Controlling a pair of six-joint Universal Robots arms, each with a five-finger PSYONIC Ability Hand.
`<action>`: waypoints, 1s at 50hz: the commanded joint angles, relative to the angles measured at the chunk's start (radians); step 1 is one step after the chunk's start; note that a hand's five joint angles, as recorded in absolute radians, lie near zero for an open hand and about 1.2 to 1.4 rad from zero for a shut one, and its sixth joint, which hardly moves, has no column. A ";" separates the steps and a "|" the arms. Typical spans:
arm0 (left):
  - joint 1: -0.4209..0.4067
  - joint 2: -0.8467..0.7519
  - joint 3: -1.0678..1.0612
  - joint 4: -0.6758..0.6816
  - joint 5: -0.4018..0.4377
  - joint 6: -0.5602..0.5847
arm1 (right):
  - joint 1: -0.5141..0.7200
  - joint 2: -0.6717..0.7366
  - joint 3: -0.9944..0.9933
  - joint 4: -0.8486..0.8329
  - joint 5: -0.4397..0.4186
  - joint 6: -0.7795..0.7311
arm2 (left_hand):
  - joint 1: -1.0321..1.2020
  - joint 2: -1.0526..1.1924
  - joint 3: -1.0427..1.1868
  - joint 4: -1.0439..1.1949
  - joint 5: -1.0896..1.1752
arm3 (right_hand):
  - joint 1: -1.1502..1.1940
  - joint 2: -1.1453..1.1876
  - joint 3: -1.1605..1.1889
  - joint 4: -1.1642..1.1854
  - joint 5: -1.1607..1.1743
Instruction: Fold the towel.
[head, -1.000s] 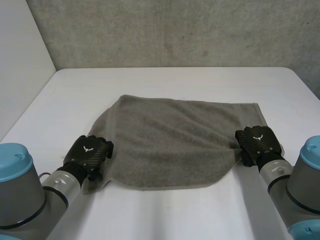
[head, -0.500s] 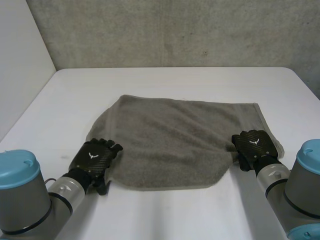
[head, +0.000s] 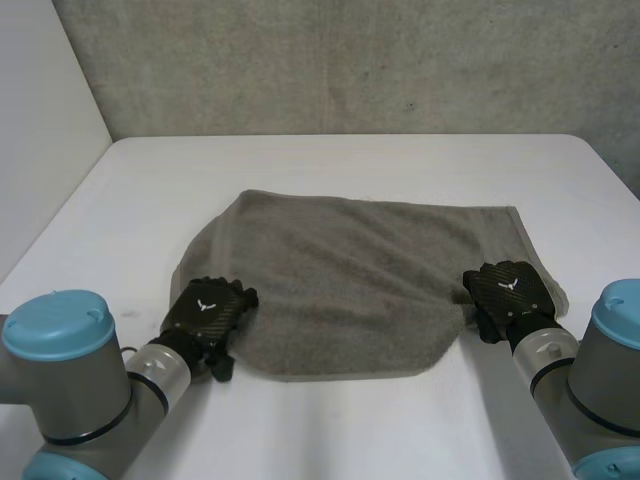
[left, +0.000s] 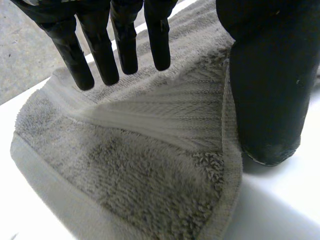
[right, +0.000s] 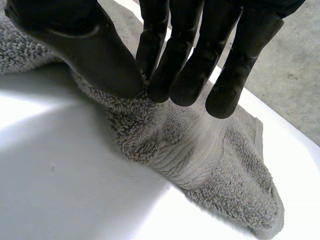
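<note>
The robot's left hand (head: 207, 312) sits on the near-left corner of the grey terry-cloth towel (head: 350, 280). The towel lies spread and slightly rumpled across the middle of the white table (head: 350, 160), closer to its near edge than its far one. In the left wrist view the fingers (left: 102, 50) reach out straight and apart above the cloth. The thumb (left: 270, 90) stands at the hem with its tip down beside the corner. Nothing is pinched there, so this hand is wide. The right hand (head: 510, 290) is at the towel's near-right corner. Its own wrist view shows thumb and fingertips (right: 190, 65) drawn together on a bunched tuft of pile, holding the cloth.

The main risk is the uneven grip. If both arms rose now, only the right corner would likely come up, and the towel would drag askew into a crooked fold. The left thumb rests right at the hem, so closing could catch only the woven border, or miss the cloth altogether. The right hand's pinch takes a small tuft near the edge, which may slip under the towel's weight. The near edge also curves instead of running straight, so the edges may not meet cleanly.

The tabletop looks smooth and matte and probably offers little grip, so the cloth could slide. A rough grey concrete wall (head: 350, 60) rises behind the far edge, and a plain pale panel (head: 45, 130) runs along the left edge.
</note>
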 joint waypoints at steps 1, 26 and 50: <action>0.008 0.021 0.018 0.059 -0.044 -0.077 | 0.000 0.000 0.000 0.000 0.000 0.000 | 0.503 0.503 0.506 0.507 0.505 | 0.070 0.061 0.059 0.056 0.054; 0.010 0.260 -0.148 -0.020 -0.174 0.038 | -0.002 -0.098 0.009 0.188 0.008 -0.189 | 0.971 0.971 0.973 0.974 0.973 | 0.070 0.061 0.059 0.056 0.054; 0.028 0.183 0.138 -0.085 -0.164 0.086 | 0.032 -0.008 -0.420 0.554 0.014 -0.235 | 0.971 0.971 0.973 0.974 0.973 | 0.070 0.061 0.059 0.056 0.054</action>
